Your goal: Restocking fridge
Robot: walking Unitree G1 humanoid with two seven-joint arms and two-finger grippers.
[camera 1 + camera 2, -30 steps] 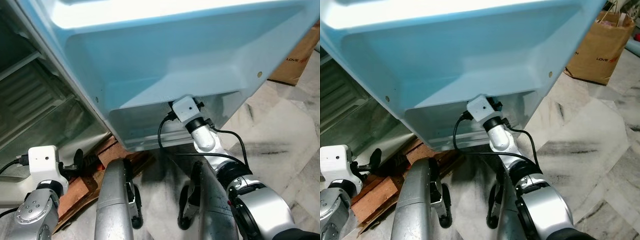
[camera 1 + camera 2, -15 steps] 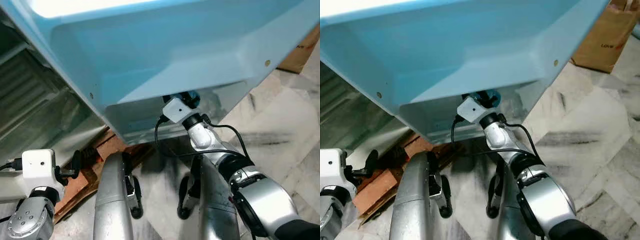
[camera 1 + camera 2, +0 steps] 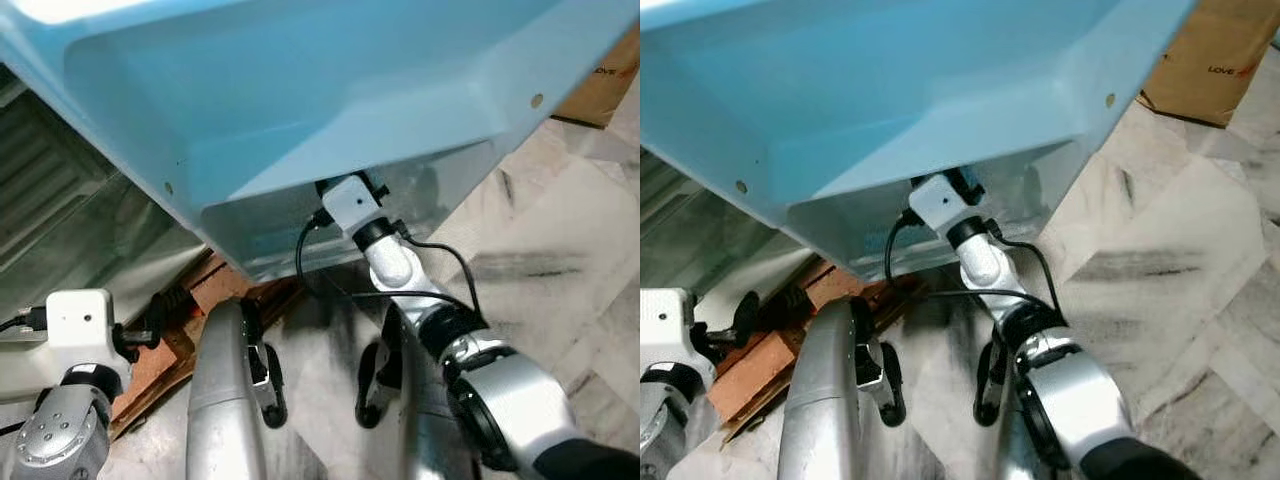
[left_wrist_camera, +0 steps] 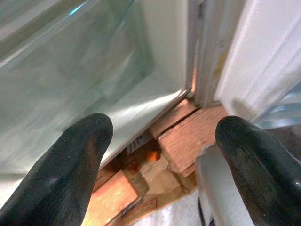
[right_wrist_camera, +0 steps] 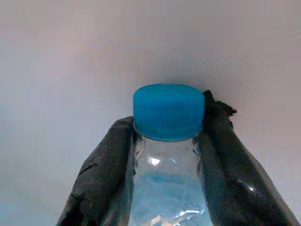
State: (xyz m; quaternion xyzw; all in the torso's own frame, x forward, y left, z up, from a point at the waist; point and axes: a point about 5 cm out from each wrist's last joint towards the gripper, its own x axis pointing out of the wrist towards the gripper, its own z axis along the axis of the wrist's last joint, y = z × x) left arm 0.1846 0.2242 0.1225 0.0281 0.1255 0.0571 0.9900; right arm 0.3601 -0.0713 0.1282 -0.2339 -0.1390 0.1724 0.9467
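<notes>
The fridge door (image 3: 300, 90) stands open, its pale blue inner liner overhead in the eye views. My right gripper (image 5: 168, 123) is shut on the neck of a clear water bottle (image 5: 165, 188) with a blue cap (image 5: 168, 110), held close to a plain pale surface. From the head, the right wrist (image 3: 352, 205) reaches up under the door's lower bin (image 3: 440, 190), and the bottle is mostly hidden behind it. My left gripper (image 4: 160, 141) hangs low and open, holding nothing, near the fridge's base.
Red bricks (image 3: 215, 290) prop up the fridge's base beside my left gripper. Glass shelves (image 3: 60, 200) of the fridge body lie to the left. A brown paper bag (image 3: 1220, 60) stands on the marble floor (image 3: 560, 260) at the far right.
My right wrist has shifted slightly down under the door's lower bin with the bottle. The head view has shifted. The left arm stays low.
</notes>
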